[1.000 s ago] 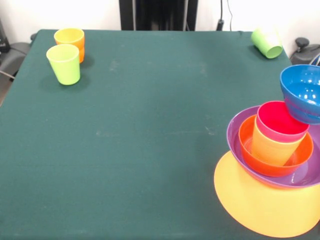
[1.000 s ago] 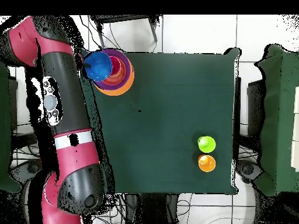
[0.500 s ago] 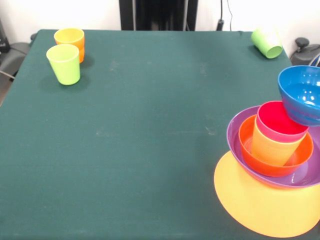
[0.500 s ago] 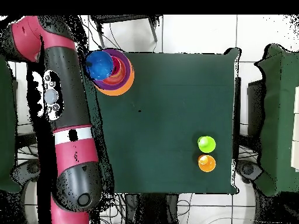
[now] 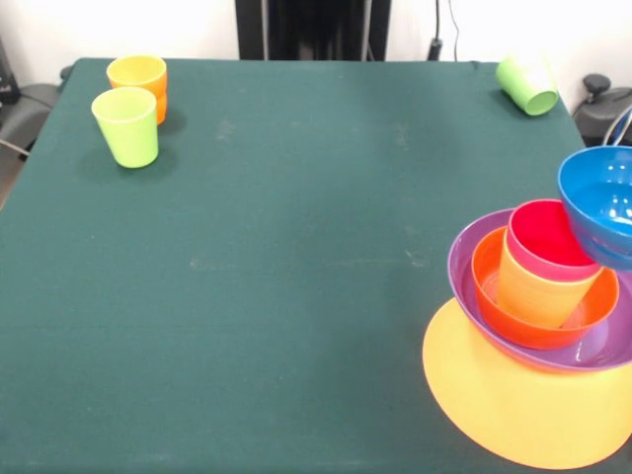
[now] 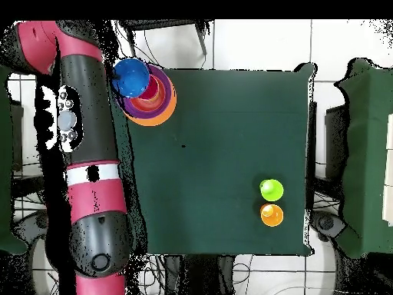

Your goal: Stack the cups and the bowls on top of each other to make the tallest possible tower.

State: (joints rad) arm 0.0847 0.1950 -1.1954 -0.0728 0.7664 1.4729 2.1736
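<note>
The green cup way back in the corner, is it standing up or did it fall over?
It fell over. The green cup lies on its side near the table's corner, with its open mouth facing sideways instead of up.

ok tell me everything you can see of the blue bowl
The blue bowl is small, round, glossy plastic, open side up and apparently empty. It sits high beside the red cup at the stack's edge, cut off by the front view's border. Overhead, it overlaps the stack's rim next to the arm. What supports it is not visible.

Your tower [image 5: 538, 326] nests red cup in yellow cup in bowls; blue bowl [image 5: 602, 202] hangs beside it, apparently lifted. Three cups [image 5: 126, 126] stand apart.
</note>
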